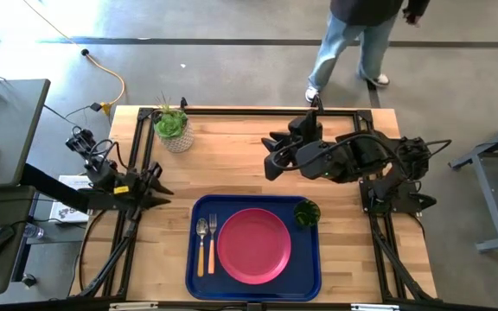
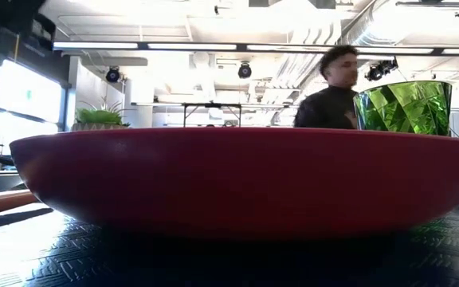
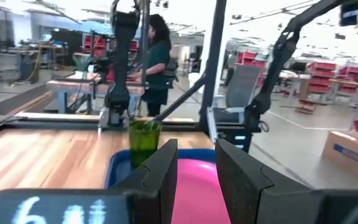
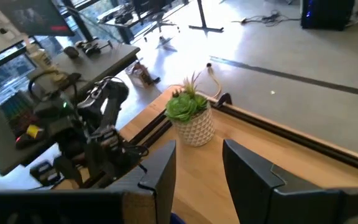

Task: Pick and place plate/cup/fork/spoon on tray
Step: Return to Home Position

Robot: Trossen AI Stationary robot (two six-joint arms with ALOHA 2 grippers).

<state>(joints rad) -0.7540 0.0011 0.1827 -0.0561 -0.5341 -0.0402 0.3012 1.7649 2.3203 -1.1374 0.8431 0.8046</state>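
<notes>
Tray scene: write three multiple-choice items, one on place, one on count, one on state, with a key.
1. Where is the cup?
A. on the tray's right side, beside the plate
B. next to the plant
C. on the floor

2. How many utensils lie left of the plate?
A. none
B. two
C. four

3. What is the left gripper holding?
A. the plate
B. the fork
C. nothing

Key: 1 A, the cup stands inside the tray's right rim. 2 B, spoon and fork lie side by side. 3 C, its fingers are open and empty, off the tray's left edge.
</notes>
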